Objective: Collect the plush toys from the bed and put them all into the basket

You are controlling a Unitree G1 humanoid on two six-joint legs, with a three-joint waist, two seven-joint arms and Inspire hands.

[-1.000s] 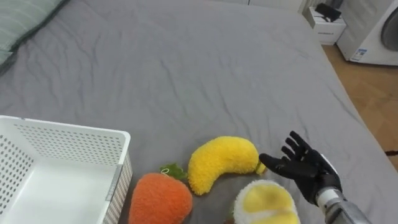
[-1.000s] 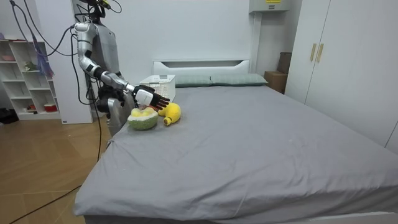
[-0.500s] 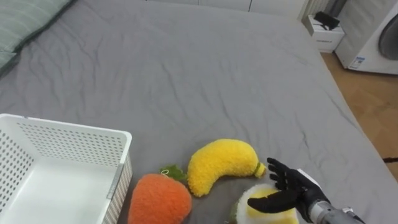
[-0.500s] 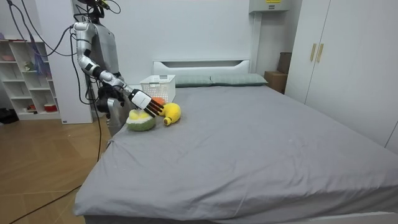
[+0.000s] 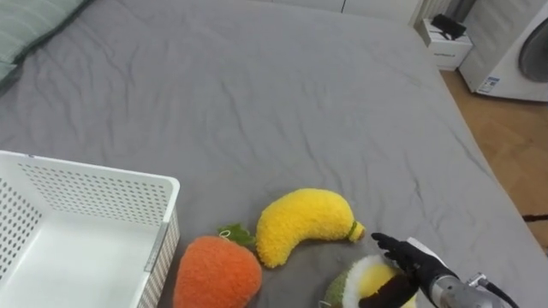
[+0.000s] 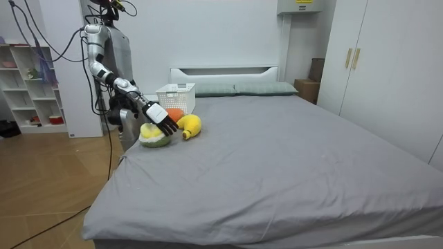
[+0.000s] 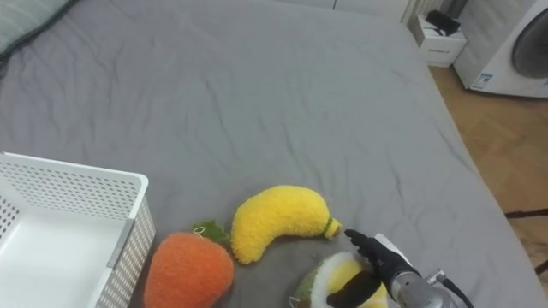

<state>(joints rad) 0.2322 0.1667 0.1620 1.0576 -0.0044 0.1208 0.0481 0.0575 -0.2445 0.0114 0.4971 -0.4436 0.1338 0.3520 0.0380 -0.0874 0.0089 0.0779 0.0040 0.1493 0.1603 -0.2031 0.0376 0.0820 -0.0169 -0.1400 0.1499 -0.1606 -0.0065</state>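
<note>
Three plush toys lie near the bed's near edge: a yellow banana [image 5: 301, 224], an orange fruit with a green leaf [image 5: 218, 274] and a round yellow-green one [image 5: 366, 287]. My right hand [image 5: 417, 264] rests on the round plush, fingers fairly straight over its top and the thumb against its yellow face. A white slatted basket [image 5: 94, 198] stands on the bed left of the toys, nothing inside it. In the room view I stand at the bedside on the room view's left, right hand [image 6: 165, 123] down on the round plush [image 6: 152, 136], beside the banana [image 6: 192, 125].
The grey bed [image 5: 257, 103] stretches away beyond the toys. A pillow [image 5: 26, 21] lies at its far left corner. Wooden floor [image 5: 514, 145] and a white appliance [image 5: 514, 47] are off the bed's right side. A shelf unit [image 6: 28, 90] stands behind me.
My right hand has dropped from beside the banana's tip onto the round plush, fingers now over its top. The round plush has tipped a little; the other toys and basket have stayed put.
</note>
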